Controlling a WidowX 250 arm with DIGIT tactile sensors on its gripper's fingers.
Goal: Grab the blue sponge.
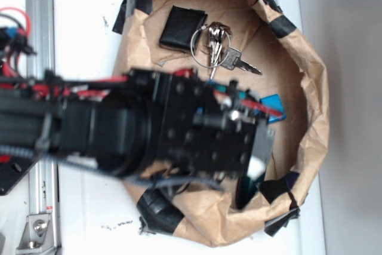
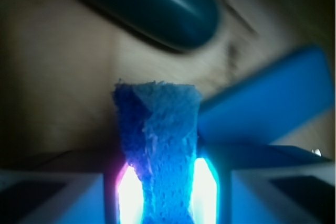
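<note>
In the wrist view the blue sponge [image 2: 157,145] is sitting squarely between the two fingers of the gripper [image 2: 160,195], pinched in at its lower part so that its sides are bowing inward where the glowing pads [image 2: 206,190] are pressing on it. Its porous, speckled top edge is sticking up and forward past the fingertips. The jaws are closing tightly on it from left and right, with no gap showing on either side.

Just to the right of the sponge, a smooth blue block [image 2: 268,100] is lying at a slant on the brown paper, its near end appearing to reach the sponge's edge. Above, a dark teal rounded object [image 2: 157,3] is lying across the top of the view, apart from the sponge.

In the exterior view the black arm is reaching over a crumpled brown paper bag [image 1: 310,88] patched with black tape, and the gripper [image 1: 256,168] is hanging over the bag's lower right part. The sponge itself is hiding under the arm there. A bunch of keys [image 1: 218,46] and a black folded item [image 1: 182,27] are lying farther up inside the bag, well apart from the gripper
</note>
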